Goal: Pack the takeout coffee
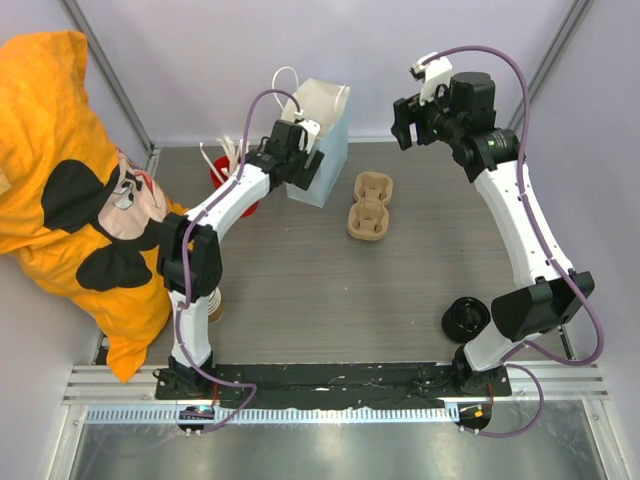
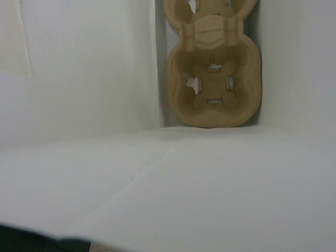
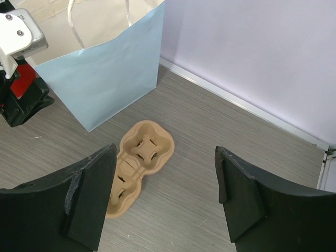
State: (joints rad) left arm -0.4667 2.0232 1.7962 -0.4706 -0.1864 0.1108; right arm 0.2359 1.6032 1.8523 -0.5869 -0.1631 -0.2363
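Observation:
The takeout coffee is out of view in every frame. A pale blue paper bag (image 1: 325, 135) (image 3: 105, 79) stands open at the back of the table. My left gripper (image 1: 303, 160) is at the bag's left rim. Its wrist view looks down the bag's white inside (image 2: 79, 105) at a brown pulp cup carrier (image 2: 212, 79) on the bag's floor, and its fingers do not show there. My right gripper (image 1: 408, 122) (image 3: 165, 205) hangs high to the right of the bag, open and empty. Below it a second brown cup carrier (image 1: 368, 207) (image 3: 137, 163) lies flat on the table.
Loose black lids (image 1: 466, 318) lie near the right arm's base. A stack of lidless paper cups (image 1: 213, 305) stands by the left arm's base. A red holder with white sticks (image 1: 222, 172) is left of the bag. An orange printed cloth (image 1: 70, 170) covers the left side.

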